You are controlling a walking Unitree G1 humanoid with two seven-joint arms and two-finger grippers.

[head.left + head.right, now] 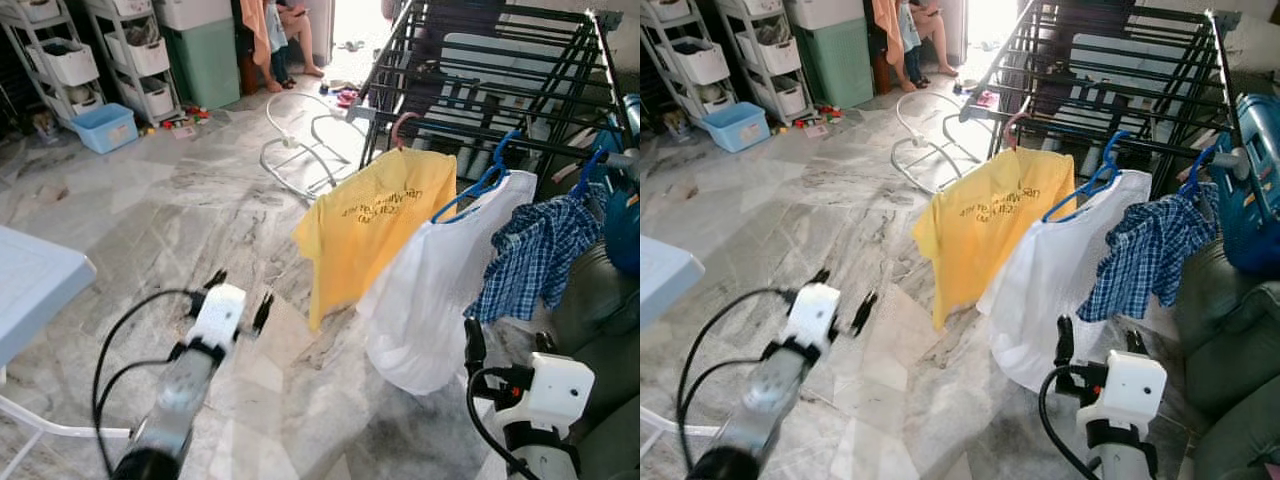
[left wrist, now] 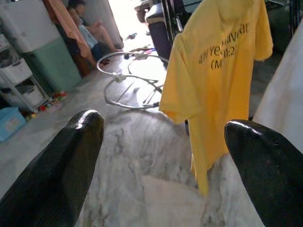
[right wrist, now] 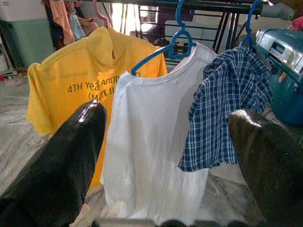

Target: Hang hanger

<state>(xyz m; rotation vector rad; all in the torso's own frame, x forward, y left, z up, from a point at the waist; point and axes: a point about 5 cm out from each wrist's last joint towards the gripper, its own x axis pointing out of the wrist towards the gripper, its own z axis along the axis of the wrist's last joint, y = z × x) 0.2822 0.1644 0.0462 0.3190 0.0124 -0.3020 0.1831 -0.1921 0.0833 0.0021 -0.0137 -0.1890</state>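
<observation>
Three garments hang in a row from the black drying rack [image 1: 480, 90]. A yellow T-shirt [image 1: 375, 225] is on a pink hanger [image 1: 400, 127]. A white shirt [image 1: 440, 290] hangs from a blue hanger [image 1: 490, 180], and a blue plaid shirt [image 1: 540, 255] from another blue hanger [image 3: 248, 28]. My left gripper [image 1: 240, 292] is open and empty over the marble floor, left of the yellow shirt. My right gripper [image 1: 509, 340] is open and empty, low in front of the white and plaid shirts, and faces them [image 3: 169, 111].
A white round wire frame [image 1: 300, 140] lies on the floor behind the yellow shirt. Shelves with bins [image 1: 110, 50], a blue tub [image 1: 105, 127] and a green cabinet [image 1: 205, 60] line the back left. A person [image 1: 290, 35] sits at the back. A pale table corner [image 1: 30, 285] is at the left, a grey sofa [image 1: 600, 300] at the right.
</observation>
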